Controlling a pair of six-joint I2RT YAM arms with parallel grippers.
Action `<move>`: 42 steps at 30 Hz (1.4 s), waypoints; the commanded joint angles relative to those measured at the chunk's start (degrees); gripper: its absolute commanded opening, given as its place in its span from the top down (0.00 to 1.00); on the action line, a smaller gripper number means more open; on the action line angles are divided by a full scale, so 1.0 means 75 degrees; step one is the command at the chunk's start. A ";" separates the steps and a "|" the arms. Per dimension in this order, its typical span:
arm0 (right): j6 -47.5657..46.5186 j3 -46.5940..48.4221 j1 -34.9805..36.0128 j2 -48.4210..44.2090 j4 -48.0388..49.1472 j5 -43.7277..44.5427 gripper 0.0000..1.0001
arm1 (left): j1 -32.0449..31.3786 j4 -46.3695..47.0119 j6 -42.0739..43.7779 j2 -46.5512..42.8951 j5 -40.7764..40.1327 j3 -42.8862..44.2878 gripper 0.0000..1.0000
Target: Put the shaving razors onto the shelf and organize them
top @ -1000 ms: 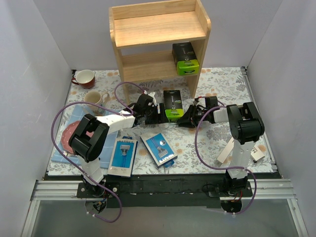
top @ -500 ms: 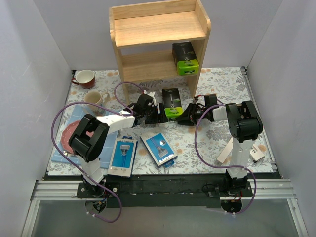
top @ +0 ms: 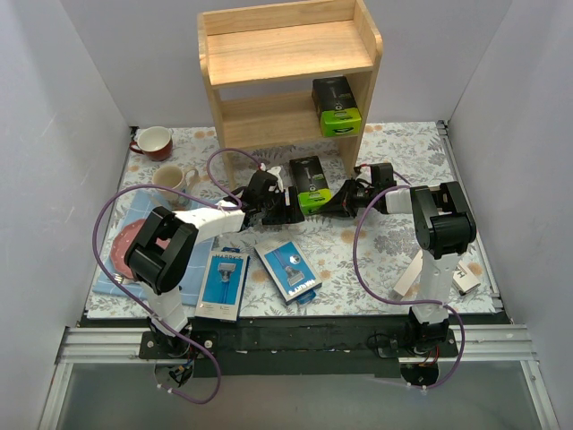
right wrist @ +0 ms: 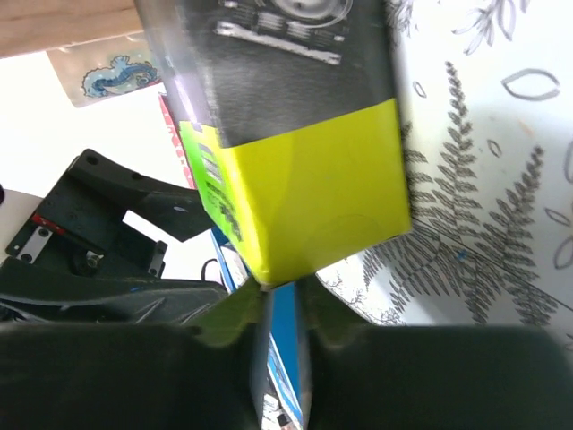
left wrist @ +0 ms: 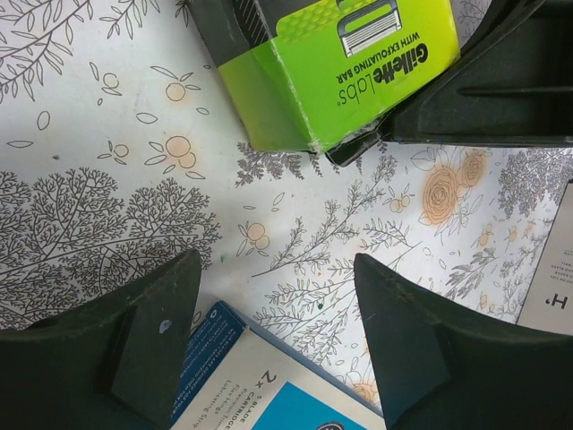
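A black razor box with a lime-green end [top: 309, 184] lies in front of the wooden shelf [top: 269, 54]. In the left wrist view its green end [left wrist: 349, 72] sits raised off the cloth. My right gripper [top: 333, 199] is shut on that box's green corner [right wrist: 304, 197], its jaws [right wrist: 279, 300] nearly together. My left gripper [top: 288, 210] hangs open just left of the box, nothing between its fingers [left wrist: 277, 269], a blue pack's corner [left wrist: 269, 394] below it. A second black and green box [top: 337, 106] stands on the lower tier.
Two blue razor packs [top: 223, 280] [top: 288, 271] lie near the front. Two slim white boxes [top: 409, 273] [top: 466, 279] lie by the right arm's base. Two cups [top: 154, 141] [top: 172, 181] and a pink plate [top: 121, 246] sit at the left.
My right gripper's jaws have narrowed and it has moved with the black and green box a little toward the shelf. The left arm has not moved.
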 commanded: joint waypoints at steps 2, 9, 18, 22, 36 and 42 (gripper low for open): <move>0.0096 0.0249 -0.0014 0.0104 0.0474 -0.0057 0.86 | 0.0018 0.0093 0.0055 -0.0166 -0.0173 -0.0043 0.29; 0.0049 0.0226 -0.0026 -0.0118 0.0884 -0.0373 0.99 | 0.0099 0.0070 -0.0717 -0.0189 -0.0221 0.0027 0.06; -0.0255 -0.0113 -0.0014 -0.0962 0.0605 -0.0607 0.99 | 0.0440 0.1100 -0.2941 0.0009 0.2050 0.0016 0.02; -0.0408 -0.0347 -0.0014 -0.1394 0.0463 -0.0642 0.99 | 0.0486 0.1697 -0.4033 0.0314 0.2510 -0.0101 0.02; -0.0888 -0.0735 0.0068 -0.1829 -0.0158 -0.0760 0.99 | 0.0487 0.2401 -0.5664 0.1427 0.2253 0.0612 0.11; -0.1262 -0.0549 0.0091 -0.1911 -0.0462 -0.0713 0.99 | 0.0498 0.2695 -0.5548 0.1510 0.2405 0.0695 0.29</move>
